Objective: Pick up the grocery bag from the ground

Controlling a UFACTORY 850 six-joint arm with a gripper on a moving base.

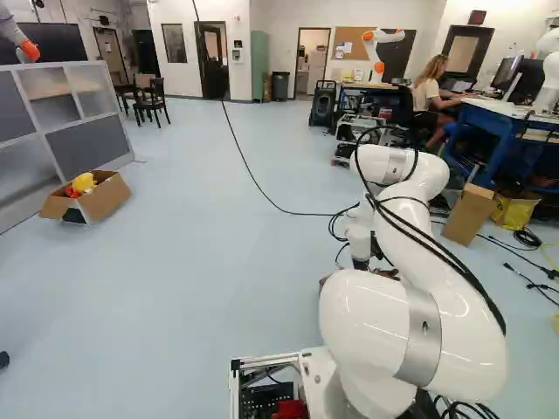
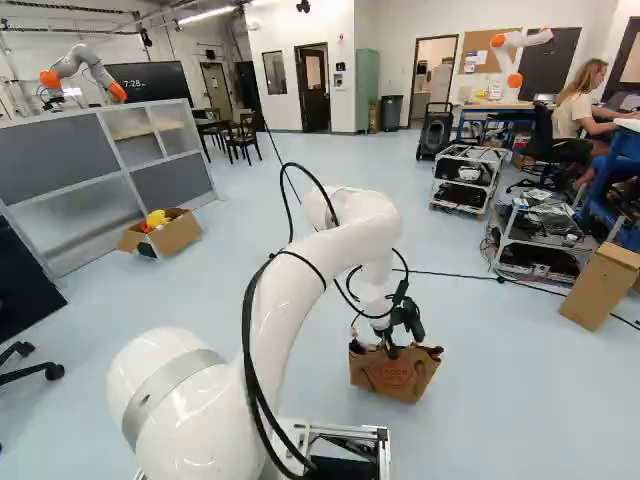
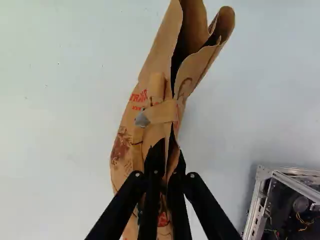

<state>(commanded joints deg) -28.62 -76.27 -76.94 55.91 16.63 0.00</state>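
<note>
In the right base view my gripper [image 2: 396,338] points down into the top of the brown paper grocery bag [image 2: 394,375], whose printed side faces the base. Seen from the wrist, the gripper [image 3: 168,162] has its fingers close together on the bag's upper edge, with paper pinched between them. The crumpled bag [image 3: 122,150] stretches ahead of and beneath the fingers, its folded top and a loose handle strip showing. My arm hides most of the bag in the left base view. Whether its bottom touches the floor I cannot tell.
A cardboard box [image 1: 109,196] with toys stands by the grey partition [image 1: 83,131]. Wheeled carts [image 2: 540,235] and an upright carton [image 2: 600,287] stand right of the bag. Cables [image 2: 450,274] cross the floor behind it. Another robot [image 2: 85,68] shows beyond the partition.
</note>
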